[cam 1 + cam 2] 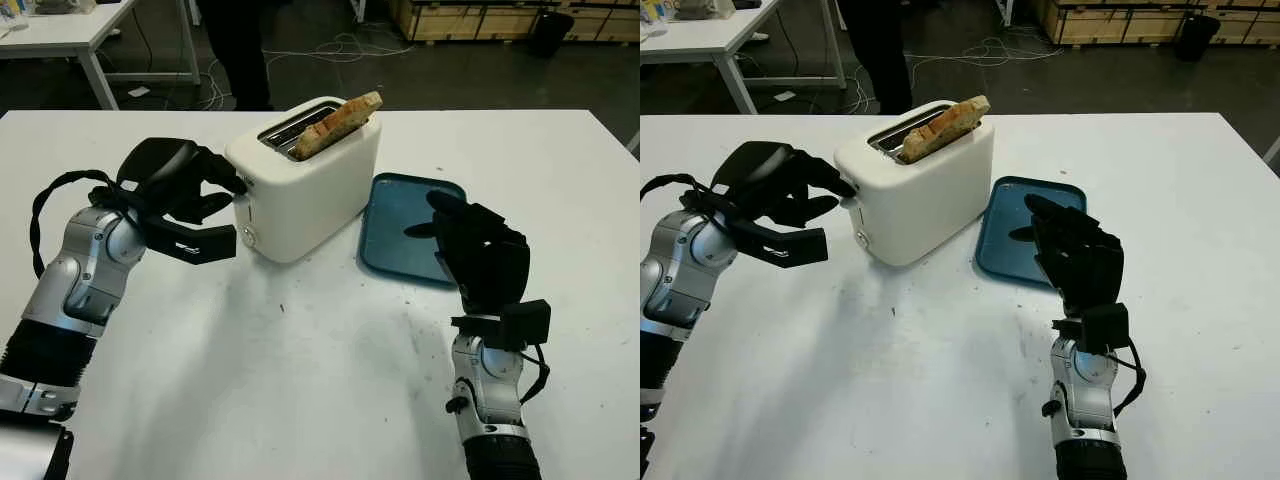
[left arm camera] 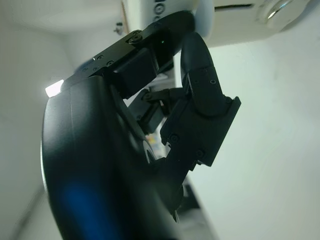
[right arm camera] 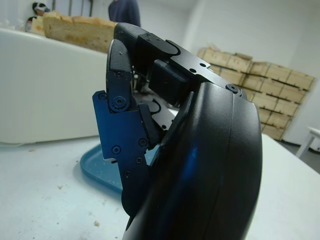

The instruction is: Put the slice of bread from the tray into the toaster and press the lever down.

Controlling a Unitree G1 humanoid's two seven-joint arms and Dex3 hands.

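This looks like a lab or workshop rather than a home kitchen. The white tabletop [image 1: 300, 380] stands on a dark bare floor [image 1: 330, 75] where loose cables [image 1: 350, 45] lie in coils. Wooden crates [image 1: 480, 18] line the far wall, and stacked wooden crates [image 3: 260, 80] show in the right wrist view. Another white table [image 1: 70, 30] stands behind, with a person's legs [image 1: 238, 50] nearby.
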